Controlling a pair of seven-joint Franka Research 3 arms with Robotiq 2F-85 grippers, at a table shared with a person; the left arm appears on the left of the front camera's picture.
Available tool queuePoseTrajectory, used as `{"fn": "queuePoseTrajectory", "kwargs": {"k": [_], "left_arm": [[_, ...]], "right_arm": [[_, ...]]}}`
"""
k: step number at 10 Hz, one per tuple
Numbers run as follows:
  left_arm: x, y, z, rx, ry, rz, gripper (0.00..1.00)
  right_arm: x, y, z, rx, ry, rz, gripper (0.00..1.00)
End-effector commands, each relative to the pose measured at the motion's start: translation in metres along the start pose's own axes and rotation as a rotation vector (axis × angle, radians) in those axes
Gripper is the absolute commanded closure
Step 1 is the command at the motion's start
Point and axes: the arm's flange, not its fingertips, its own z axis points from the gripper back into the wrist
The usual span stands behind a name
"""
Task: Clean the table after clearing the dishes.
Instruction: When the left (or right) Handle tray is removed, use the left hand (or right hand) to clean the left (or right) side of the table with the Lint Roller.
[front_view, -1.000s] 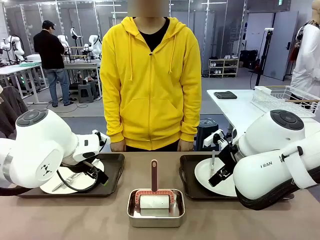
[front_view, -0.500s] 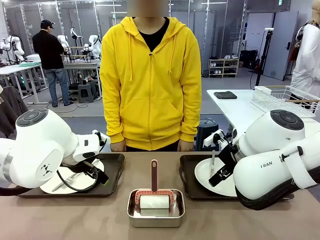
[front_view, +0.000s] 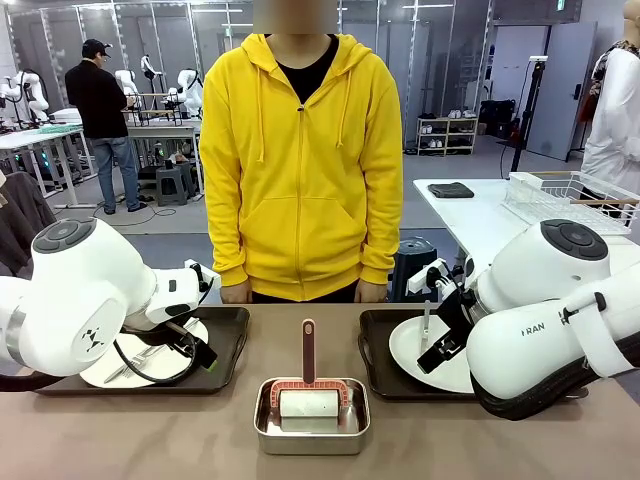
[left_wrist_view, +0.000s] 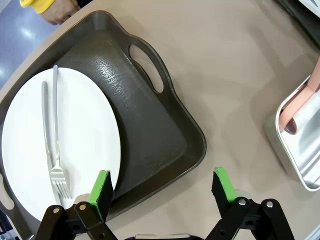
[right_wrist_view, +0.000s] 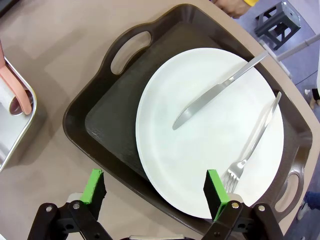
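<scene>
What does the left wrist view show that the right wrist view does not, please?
Left wrist view: the open left gripper over a corner of one black handled rectangular tray, whose round white plate carries a silver knife and silver fork side by side.
Right wrist view: the open right gripper over the second black tray; its second white plate has the second knife and second fork lying apart.
Both: the small rectangular steel pan holding the pink-handled white roller, on the tan-brown table.

Left claw (left_wrist_view: 161, 184) and right claw (right_wrist_view: 155, 189) gape wide, pointing downward.
</scene>
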Motion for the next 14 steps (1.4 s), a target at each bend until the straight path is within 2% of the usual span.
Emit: {"fn": "queuePoseTrajectory", "kwargs": {"k": [1,4,7,8,9,11,12,14], "left_arm": [[0.0,0.0,0.0,0.0,0.0,0.001,0.0],[0.0,0.0,0.0,0.0,0.0,0.0,0.0],[0.031,0.023,0.018,-0.227,0.051,0.014,0.0],[0.037,0.03,0.028,-0.232,0.037,0.045,0.0],[0.04,0.045,0.039,-0.293,0.034,0.059,0.0],[0.042,0.084,0.058,-0.517,0.011,0.084,0.0],[0.039,0.102,0.068,-0.635,-0.042,0.125,0.0],[0.015,0.143,0.097,-0.88,-0.217,0.197,0.0]], "right_arm": [[0.0,0.001,0.0,0.001,0.0,-0.001,0.0],[0.0,0.0,0.0,0.0,0.0,0.0,0.0],[0.032,-0.033,0.021,0.196,-0.028,-0.051,0.0],[0.04,-0.042,0.029,0.218,-0.044,-0.061,0.0],[0.048,-0.052,0.036,0.295,-0.049,-0.084,0.0],[0.059,-0.082,0.05,0.431,-0.051,-0.142,0.0],[0.061,-0.101,0.058,0.529,-0.059,-0.209,0.0],[0.046,-0.141,0.078,0.745,-0.154,-0.385,0.0]]}}
